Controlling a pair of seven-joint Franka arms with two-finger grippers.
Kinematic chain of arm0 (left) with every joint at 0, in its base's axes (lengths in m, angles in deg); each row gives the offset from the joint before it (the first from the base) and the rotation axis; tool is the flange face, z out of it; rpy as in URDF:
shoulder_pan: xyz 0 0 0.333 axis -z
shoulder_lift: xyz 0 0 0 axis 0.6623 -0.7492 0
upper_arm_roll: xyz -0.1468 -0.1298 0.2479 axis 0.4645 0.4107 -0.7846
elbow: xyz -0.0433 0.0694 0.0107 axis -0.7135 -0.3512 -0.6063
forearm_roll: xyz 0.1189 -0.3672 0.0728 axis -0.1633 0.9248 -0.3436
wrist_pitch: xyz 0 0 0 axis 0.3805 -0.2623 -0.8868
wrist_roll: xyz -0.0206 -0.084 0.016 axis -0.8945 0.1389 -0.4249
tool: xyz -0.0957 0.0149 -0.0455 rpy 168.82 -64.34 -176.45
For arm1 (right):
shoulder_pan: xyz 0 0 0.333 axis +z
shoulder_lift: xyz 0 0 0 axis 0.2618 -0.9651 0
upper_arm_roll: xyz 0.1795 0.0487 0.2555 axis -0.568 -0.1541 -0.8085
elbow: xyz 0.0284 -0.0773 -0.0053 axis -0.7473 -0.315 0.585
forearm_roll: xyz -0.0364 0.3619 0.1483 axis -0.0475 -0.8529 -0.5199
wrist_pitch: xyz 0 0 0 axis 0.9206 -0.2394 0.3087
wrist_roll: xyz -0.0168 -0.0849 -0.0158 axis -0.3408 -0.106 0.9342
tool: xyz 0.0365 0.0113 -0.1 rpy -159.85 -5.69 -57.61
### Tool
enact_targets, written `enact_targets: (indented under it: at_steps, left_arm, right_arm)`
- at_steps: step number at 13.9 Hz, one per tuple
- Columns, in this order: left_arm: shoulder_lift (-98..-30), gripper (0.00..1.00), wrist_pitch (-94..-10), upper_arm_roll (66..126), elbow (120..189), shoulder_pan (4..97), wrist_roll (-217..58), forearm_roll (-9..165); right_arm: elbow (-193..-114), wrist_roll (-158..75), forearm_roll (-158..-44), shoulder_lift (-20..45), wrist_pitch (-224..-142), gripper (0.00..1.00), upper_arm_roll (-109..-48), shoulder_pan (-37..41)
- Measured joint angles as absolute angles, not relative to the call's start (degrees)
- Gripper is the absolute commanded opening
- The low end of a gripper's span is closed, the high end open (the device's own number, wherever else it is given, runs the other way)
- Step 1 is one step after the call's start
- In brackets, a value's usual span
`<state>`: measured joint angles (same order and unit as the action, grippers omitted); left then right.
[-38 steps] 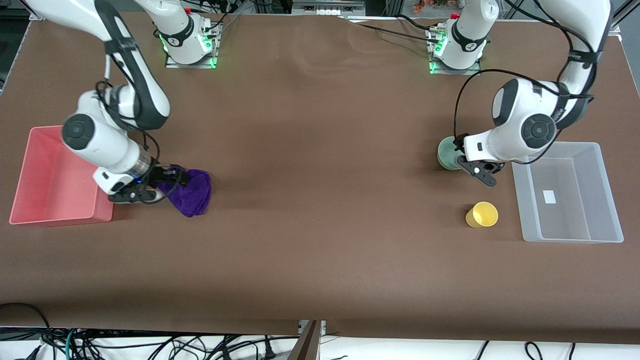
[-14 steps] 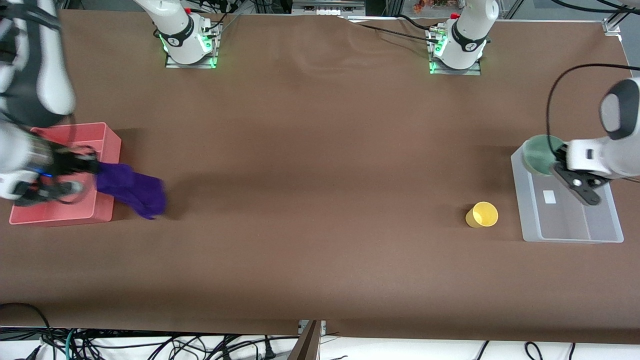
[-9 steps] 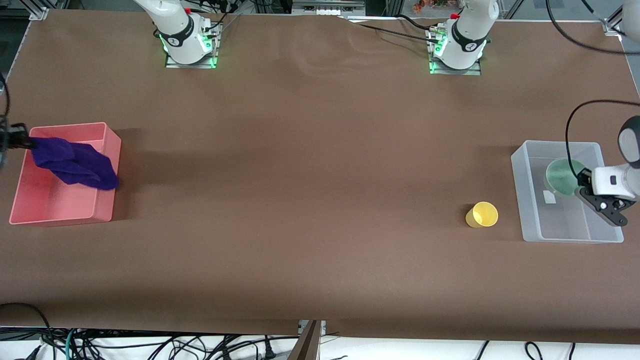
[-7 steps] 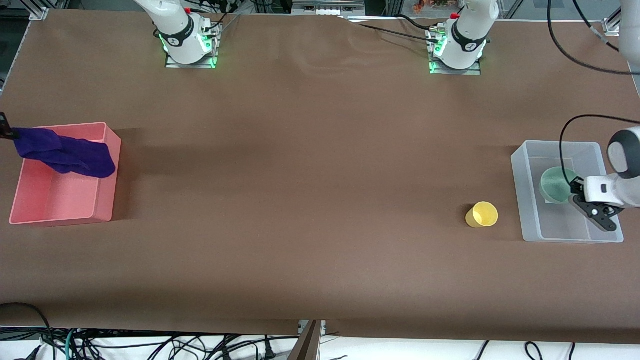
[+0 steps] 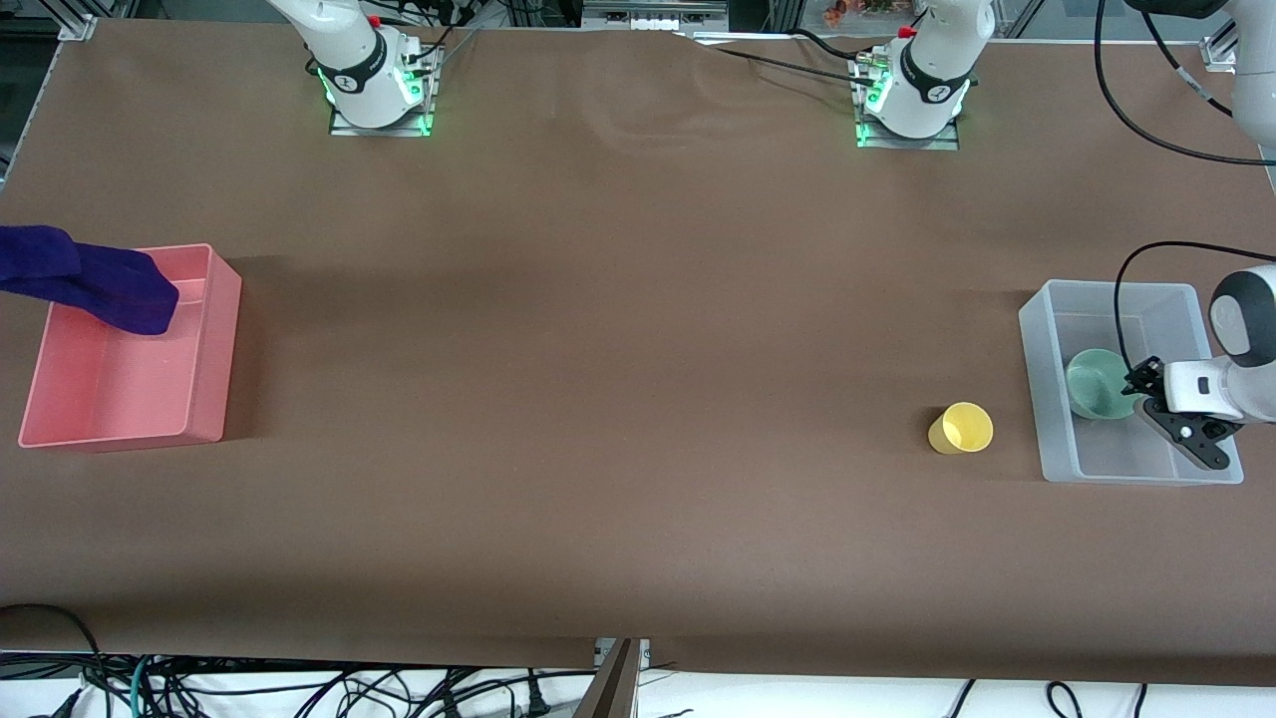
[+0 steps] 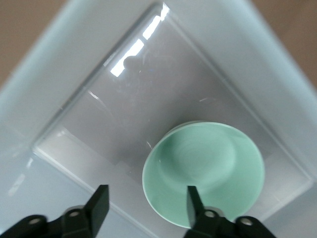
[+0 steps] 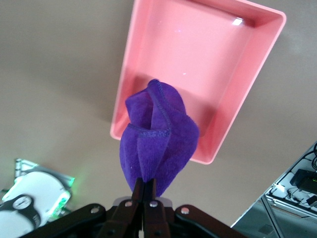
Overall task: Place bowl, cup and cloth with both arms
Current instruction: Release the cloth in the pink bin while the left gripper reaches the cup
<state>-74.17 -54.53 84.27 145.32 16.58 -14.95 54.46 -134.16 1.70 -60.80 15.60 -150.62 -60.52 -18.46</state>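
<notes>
The mint-green bowl (image 5: pixel 1097 384) sits upright in the clear bin (image 5: pixel 1136 469); it also shows in the left wrist view (image 6: pixel 208 168). My left gripper (image 5: pixel 1141 384) (image 6: pixel 147 201) is open just above it, one finger over the bowl's inside and one outside its rim. The yellow cup (image 5: pixel 962 428) lies on the table beside the clear bin. The purple cloth (image 5: pixel 90 279) hangs over the pink bin (image 5: pixel 120 437). My right gripper (image 7: pixel 147 186) is shut on the cloth (image 7: pixel 158 139), above the pink bin (image 7: pixel 198 44); it is out of the front view.
The clear bin stands at the left arm's end of the table and the pink bin at the right arm's end. Both arm bases (image 5: pixel 374 75) (image 5: pixel 912 85) stand along the table's edge farthest from the front camera.
My left gripper carried the bowl into the clear bin, lowered it and opened. My right gripper lifted the cloth over the pink bin and left the front view.
</notes>
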Motion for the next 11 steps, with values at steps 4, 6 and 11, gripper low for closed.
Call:
enact_targets:
  at_steps: [4, 6, 11]
  left_arm:
    - [-66.58, 1.00, -47.34, 93.46, 144.09, 16.95, -22.32, 54.54]
    - [-65.52, 1.00, -46.29, 96.81, 144.18, 18.13, -30.55, 54.54]
    - [-73.64, 0.97, -53.19, 97.36, 145.79, 22.47, -43.66, 55.26]
  right_arm:
    - [-137.32, 2.51, -62.00, 10.84, -156.42, 0.00, -60.48, -19.92]
    - [-139.74, 2.50, -62.93, 9.39, -160.62, 0.41, -60.49, -19.92]
    - [-142.94, 2.50, -64.67, 9.36, -164.59, 1.00, -60.46, -20.02]
